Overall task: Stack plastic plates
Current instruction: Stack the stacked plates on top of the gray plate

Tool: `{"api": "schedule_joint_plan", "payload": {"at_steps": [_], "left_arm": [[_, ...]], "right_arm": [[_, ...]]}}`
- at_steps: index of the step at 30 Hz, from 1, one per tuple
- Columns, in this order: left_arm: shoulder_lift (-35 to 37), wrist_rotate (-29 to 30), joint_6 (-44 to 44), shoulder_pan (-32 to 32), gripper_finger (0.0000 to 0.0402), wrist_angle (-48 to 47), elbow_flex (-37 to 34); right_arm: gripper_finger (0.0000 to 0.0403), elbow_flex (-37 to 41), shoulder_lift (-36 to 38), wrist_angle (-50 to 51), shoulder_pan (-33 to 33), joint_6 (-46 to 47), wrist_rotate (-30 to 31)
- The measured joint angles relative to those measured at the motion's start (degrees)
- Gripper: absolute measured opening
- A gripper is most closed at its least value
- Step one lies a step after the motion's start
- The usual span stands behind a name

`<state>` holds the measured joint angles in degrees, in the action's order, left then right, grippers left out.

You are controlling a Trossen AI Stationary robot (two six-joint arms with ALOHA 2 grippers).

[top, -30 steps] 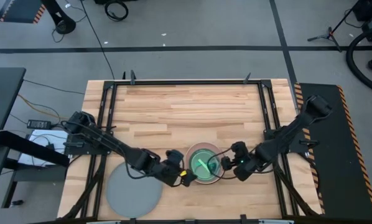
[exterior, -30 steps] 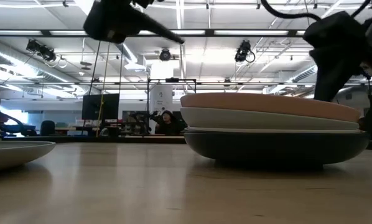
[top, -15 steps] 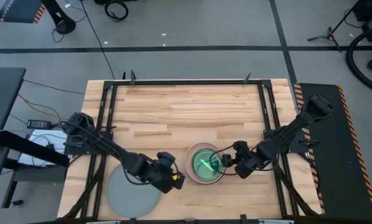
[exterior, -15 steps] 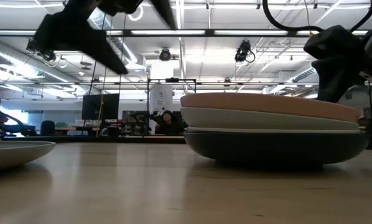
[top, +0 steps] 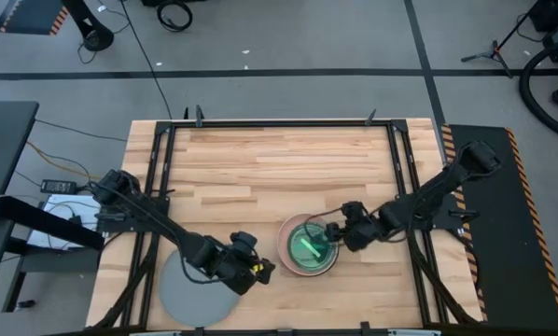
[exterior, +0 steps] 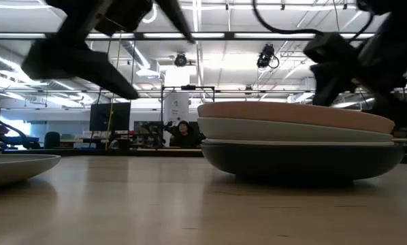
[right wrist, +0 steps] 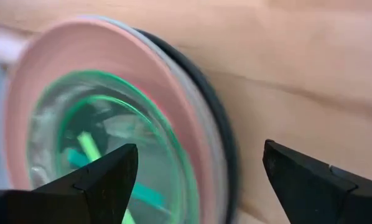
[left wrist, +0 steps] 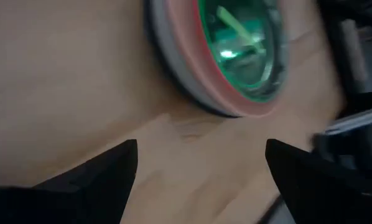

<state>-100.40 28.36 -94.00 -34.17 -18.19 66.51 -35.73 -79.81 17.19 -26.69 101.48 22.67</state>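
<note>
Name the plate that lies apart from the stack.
The large grey plate, alone near the table's front edge under the left arm. All the other plates are nested in the stack between the two grippers.

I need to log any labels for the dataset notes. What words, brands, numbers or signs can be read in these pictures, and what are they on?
None can be read.
The stack of plates and the large grey plate bear no print.
The yellow patch near the left hand is too small to show any text.
The room's far signs in the low view are too blurred.
</note>
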Motion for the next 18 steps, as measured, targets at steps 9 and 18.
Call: {"api": "schedule_joint_plan", "payload": {"at_steps": [9,18], "left_arm": [[0.0,4.6,0.3,-3.8,0.0356,34.2,-13.8],[0.0,8.5,5.1,-8.7,0.0356,37.9,-14.4]], "right_arm": [[0.0347,-1.1,0.7,-7.4,13.3,-21.8,-10.7],[0.0336,-1.2,0.7,-1.5,22.5,-31.6,-21.8]]}}
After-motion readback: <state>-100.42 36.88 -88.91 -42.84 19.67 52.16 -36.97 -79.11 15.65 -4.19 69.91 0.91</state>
